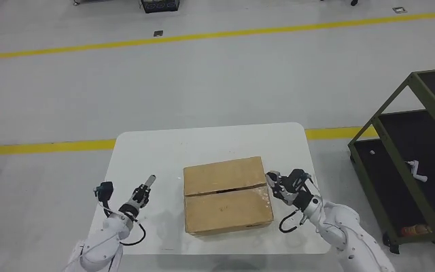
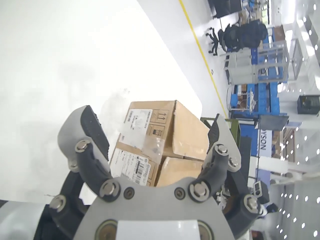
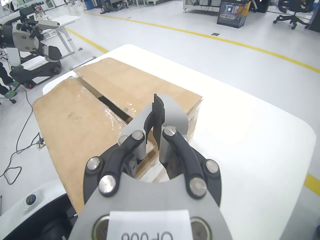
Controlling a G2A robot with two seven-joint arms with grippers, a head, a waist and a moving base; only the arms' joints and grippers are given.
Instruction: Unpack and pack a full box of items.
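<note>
Right pincer [image 3: 157, 111], closed, hangs beside the brown cardboard box [image 1: 228, 197] on the white tabletop [image 1: 149, 153]; left pincer [image 2: 153, 126] spread wide. We judge its flaps [image 3: 75, 118] stiff, best lifted at the seam [image 3: 110, 103].

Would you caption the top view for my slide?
Closed cardboard box on white table between left hand and right hand.

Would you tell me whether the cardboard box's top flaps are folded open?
No, both top flaps of the cardboard box lie flat, with only a narrow gap between them.
</note>
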